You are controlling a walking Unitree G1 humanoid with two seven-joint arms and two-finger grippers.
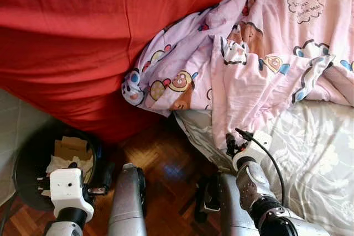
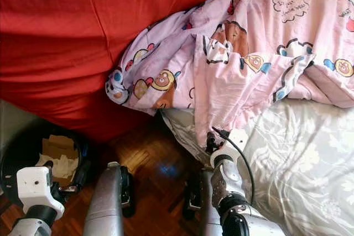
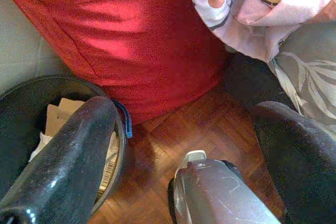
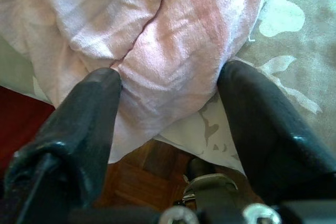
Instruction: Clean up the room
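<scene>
Right gripper (image 4: 168, 98) fingers (image 4: 86, 124) straddle the pink blanket (image 4: 173, 45) hem, spread.

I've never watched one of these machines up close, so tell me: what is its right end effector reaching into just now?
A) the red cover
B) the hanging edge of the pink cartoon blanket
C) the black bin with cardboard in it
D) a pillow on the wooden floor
B: the right end effector has its two black fingers spread to either side of a fold of the pink cartoon blanket, at the edge of the grey floral sheet.
</scene>
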